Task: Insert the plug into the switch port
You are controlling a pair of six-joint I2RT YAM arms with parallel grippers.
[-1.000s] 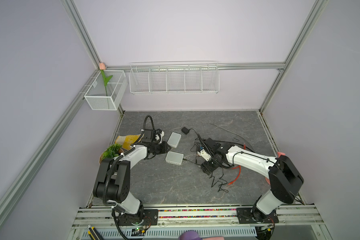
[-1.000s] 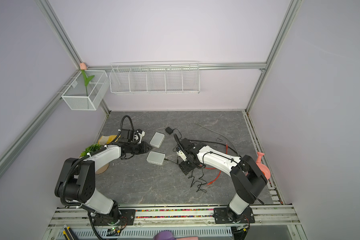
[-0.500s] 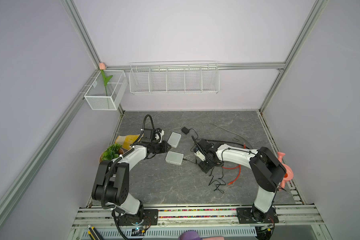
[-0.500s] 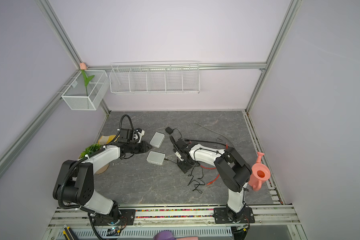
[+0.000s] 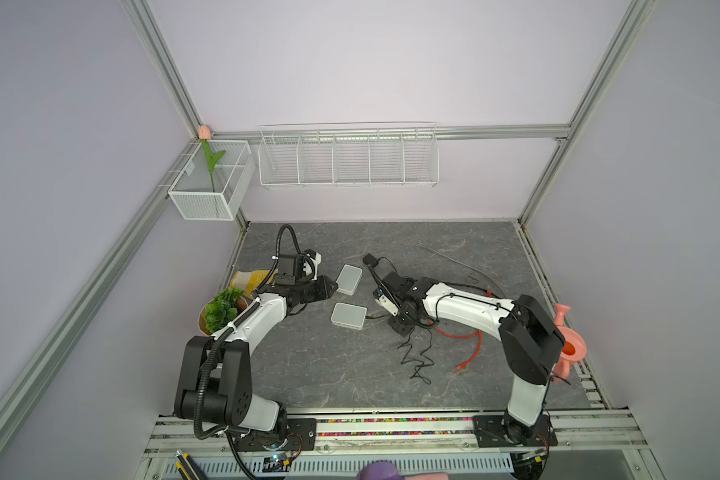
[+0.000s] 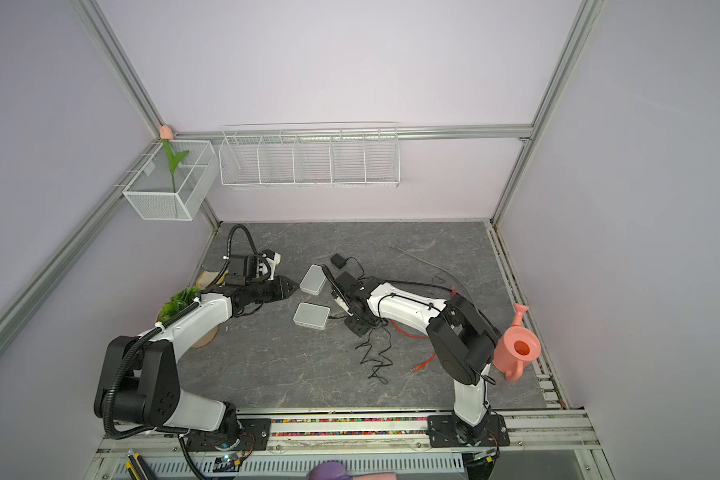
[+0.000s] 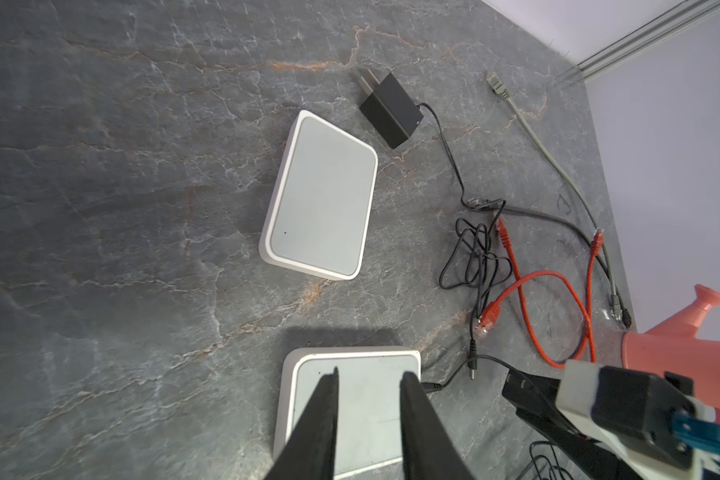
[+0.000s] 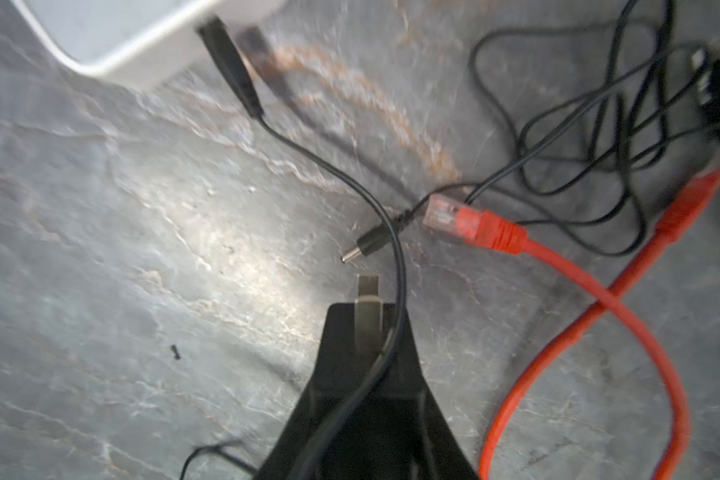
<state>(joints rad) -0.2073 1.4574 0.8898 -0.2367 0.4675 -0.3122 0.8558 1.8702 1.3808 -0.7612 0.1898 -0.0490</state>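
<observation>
While one thin black lead ends in a plug butted against the side of the near switch, which I take as seated, a second barrel plug lies loose on the worktop. It sits just beside a red patch connector, tip turned away from it, in no port. The far switch shows no lead on the sides I can see, so I judge the job half done at best: the loose plug has yet to be picked up, lined up and pushed home. The right pincer has its fingers drawn in narrow around what looks like a black adapter, its dull metal blade poking out; that wrist view is smeared, so the grip is probable, not certain. The left pincer shows a narrow gap with nothing in it, hanging close by the two switches. Materials: the switches are matte white plastic slabs with rounded corners and a flat greyish inset top. The worktop is dark grey stone-look, veined pale and rust. The black leads are thin and kinked, the red cable thicker with a clear plastic end, and the barrel plug is a small cylinder with a bright tip.
</observation>
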